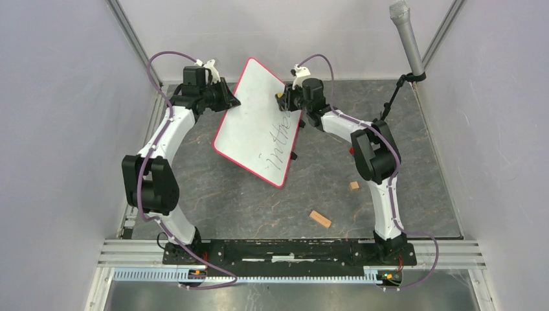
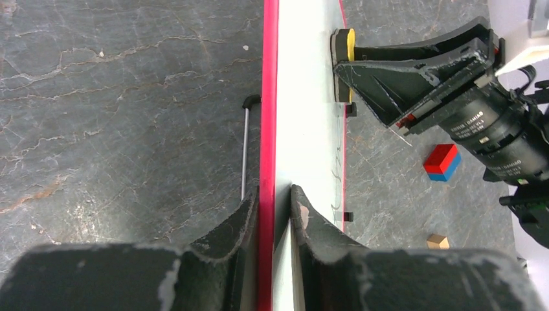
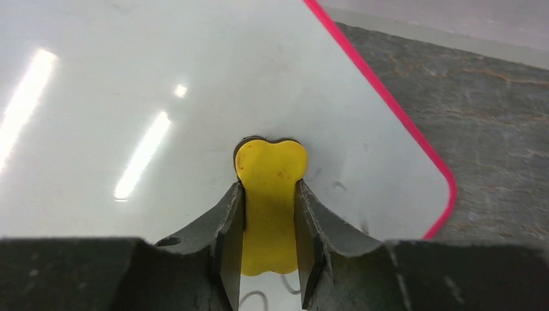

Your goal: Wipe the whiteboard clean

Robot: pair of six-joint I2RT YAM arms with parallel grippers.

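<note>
My left gripper (image 2: pixel 275 194) is clamped on the red rim of the board (image 1: pixel 249 126). It holds the board tilted up off the table (image 1: pixel 421 194), white face turned toward my right arm. I cannot tell whether the lower edge rests on the table. My right gripper (image 3: pixel 270 188) is closed on the yellow eraser (image 3: pixel 270 165). The eraser's pad sits flat against the board just ahead of the fingertips, close to the rounded far corner.

I judge this to be the wiping step, early on: the patch around the eraser looks clean. The black writing (image 1: pixel 275 146) lies below the right gripper, along the edge nearest that arm. Next I'd drag the eraser down over it with steady pressure. The left grip must resist that push, or the board could swing away.
</note>
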